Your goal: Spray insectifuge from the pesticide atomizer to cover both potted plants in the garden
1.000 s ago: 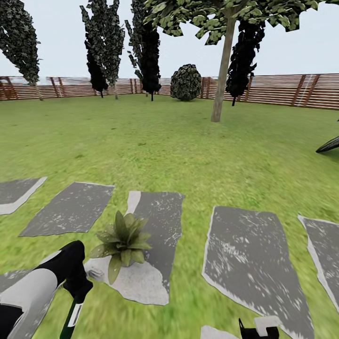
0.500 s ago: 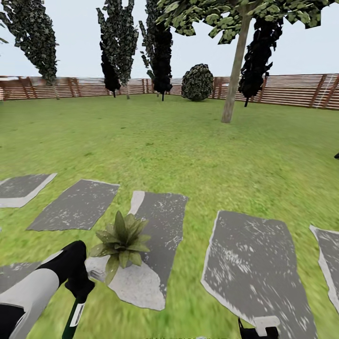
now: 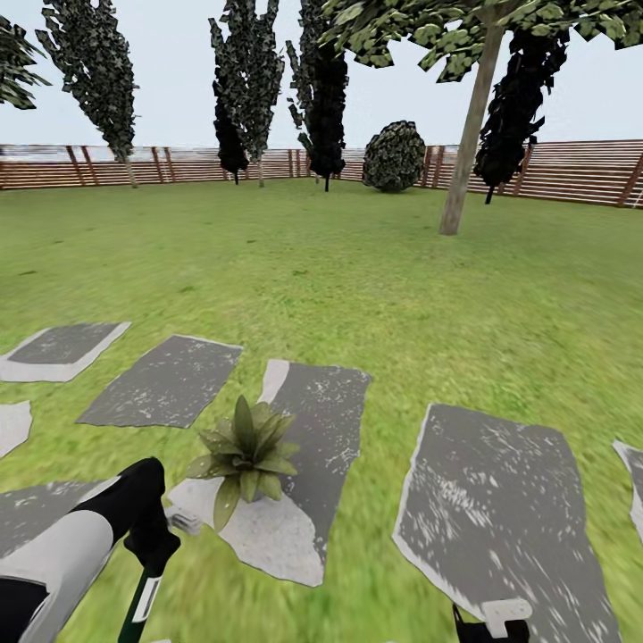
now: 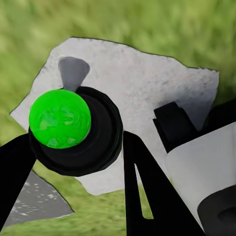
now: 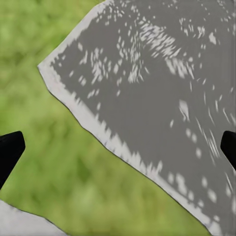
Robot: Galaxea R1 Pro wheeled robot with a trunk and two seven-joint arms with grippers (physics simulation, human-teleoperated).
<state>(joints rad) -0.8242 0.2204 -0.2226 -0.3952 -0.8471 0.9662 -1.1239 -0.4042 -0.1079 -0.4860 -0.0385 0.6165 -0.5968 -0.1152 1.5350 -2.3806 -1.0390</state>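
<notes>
One potted plant (image 3: 243, 449), a small rosette of pointed green leaves, stands on a grey and pale stepping stone (image 3: 308, 420) in the lawn; its pot is hidden under the leaves. The second potted plant is out of view. My left gripper (image 3: 152, 555) hangs just left of and nearer than the plant, shut on the pesticide atomizer (image 3: 141, 600), a dark green bottle with a white label. The left wrist view has its bright green top (image 4: 60, 118) and black collar between my left gripper's (image 4: 73, 162) black fingers. My right gripper (image 3: 487, 627) is open over a stone, empty (image 5: 118, 147).
Several flat stepping stones (image 3: 500, 487) lie in a row across the green lawn (image 3: 357, 286). A tree trunk (image 3: 469, 134), tall dark trees, a round shrub (image 3: 394, 156) and the brown slatted fence (image 3: 554, 170) stand far back.
The whole head view has shifted rightward, so the camera has turned left. Both arms keep their places in the picture, and the left gripper still holds the atomizer.
</notes>
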